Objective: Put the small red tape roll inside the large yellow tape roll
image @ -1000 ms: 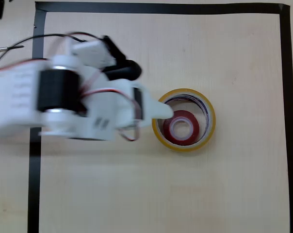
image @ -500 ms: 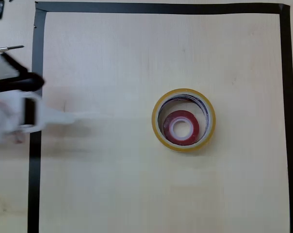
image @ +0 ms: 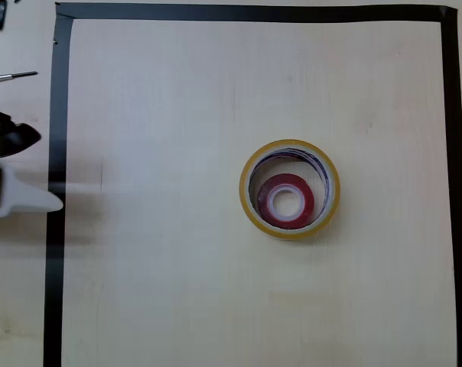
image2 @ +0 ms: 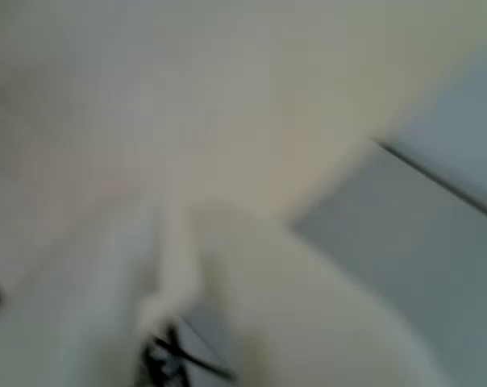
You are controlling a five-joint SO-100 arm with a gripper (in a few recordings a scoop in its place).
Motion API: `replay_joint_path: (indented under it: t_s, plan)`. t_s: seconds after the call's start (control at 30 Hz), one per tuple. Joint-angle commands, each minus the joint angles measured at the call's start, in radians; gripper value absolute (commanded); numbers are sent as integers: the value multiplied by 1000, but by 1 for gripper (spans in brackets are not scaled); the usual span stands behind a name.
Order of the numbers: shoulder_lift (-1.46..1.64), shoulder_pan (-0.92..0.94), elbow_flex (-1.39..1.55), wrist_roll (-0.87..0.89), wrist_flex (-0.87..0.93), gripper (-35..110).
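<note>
The small red tape roll (image: 287,201) lies flat inside the hole of the large yellow tape roll (image: 248,206), right of the table's middle in the overhead view. It rests toward the lower side of the hole. My white gripper (image: 53,202) is far off at the left edge, over the black border line, its fingers drawn together to one point with nothing in them. The wrist view is heavily blurred. It shows the pale fingers (image2: 131,290) pressed close with only a thin seam between them.
Black tape lines (image: 254,12) frame the wooden work area on the top, left and right. A thin metal tool (image: 13,76) lies outside the frame at the upper left. Bare wood surrounds the two rolls.
The arm has pulled back leftward from the yellow roll to the left edge. The red roll has stayed inside the yellow roll, and neither roll has moved.
</note>
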Motion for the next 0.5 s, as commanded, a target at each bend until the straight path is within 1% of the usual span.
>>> replay_joint_path:
  t_s: [0.0,0.47]
  plan:
    - [28,-28,87,-15,-9,0]
    - [28,-28,106,-8,-15,0]
